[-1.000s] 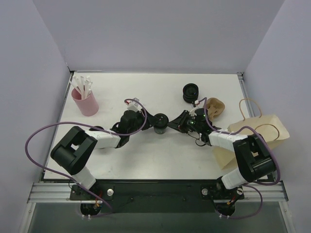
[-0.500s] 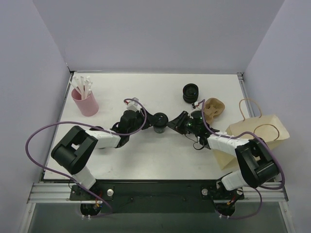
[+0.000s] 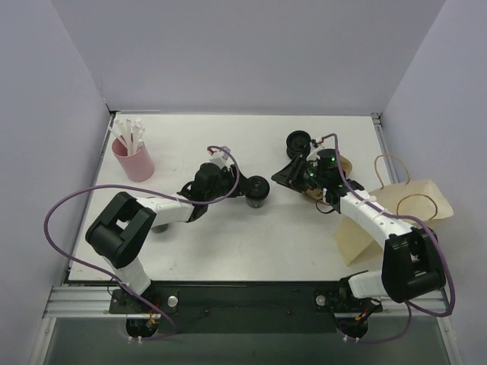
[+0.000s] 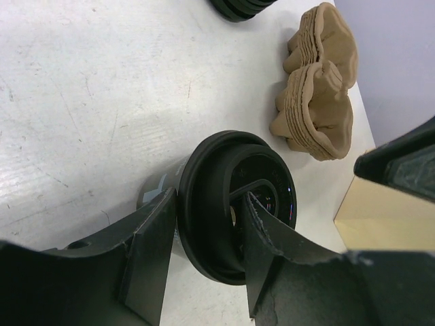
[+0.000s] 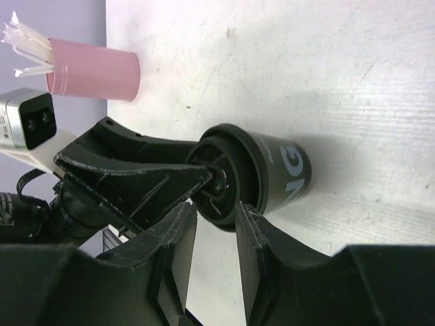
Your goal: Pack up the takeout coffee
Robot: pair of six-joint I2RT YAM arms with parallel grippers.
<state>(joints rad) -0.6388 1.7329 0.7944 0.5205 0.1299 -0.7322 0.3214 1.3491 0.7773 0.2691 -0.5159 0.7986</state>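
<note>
The takeout coffee (image 3: 258, 191), a small black cup with a black lid, is near the table's middle. My left gripper (image 3: 247, 190) is shut on it at the lid. In the left wrist view the lid (image 4: 224, 217) sits between the two fingers (image 4: 149, 251). My right gripper (image 3: 284, 176) is open and empty, a short way right of the cup. In the right wrist view the cup (image 5: 275, 170) lies just beyond its fingertips (image 5: 255, 251), with bare table between the fingers. Whether the cup rests on the table I cannot tell.
A stack of black ribbed rings (image 3: 298, 141) stands behind the right gripper. Brown pulp carriers (image 4: 316, 81) lie beside it, half hidden by the right arm. The brown paper bag (image 3: 407, 207) lies at the right edge. A pink cup of white sticks (image 3: 135, 160) stands far left.
My right gripper has opened and drawn back from the cup, up and to the right toward the ring stack. The left gripper keeps its hold and has shifted the cup slightly right.
</note>
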